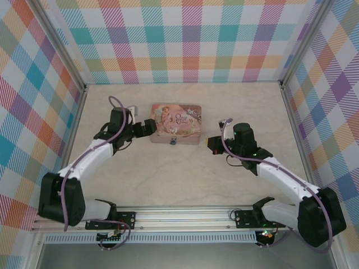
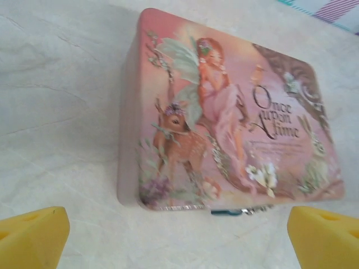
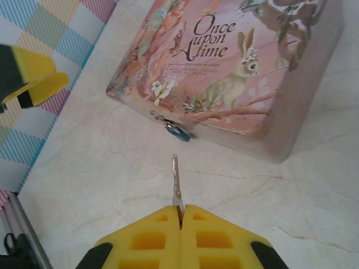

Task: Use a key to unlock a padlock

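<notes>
Blue padlock: tiny, silvery shackle, hanging at the front wall of the pink illustrated rectangular tin.
Silvery-grey metal key: pinched in the right gripper, tip near the padlock, not touching.
Left gripper: jaws wide, empty, beside the tin.

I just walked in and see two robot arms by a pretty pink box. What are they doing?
They are trying to open a tiny lock. The right gripper is shut on a thin silvery key and points it at the little blue padlock hanging on the front of the pink fairy tin. The key is close but not in the lock yet. The left gripper is wide open at the tin's other end, holding nothing.
</notes>
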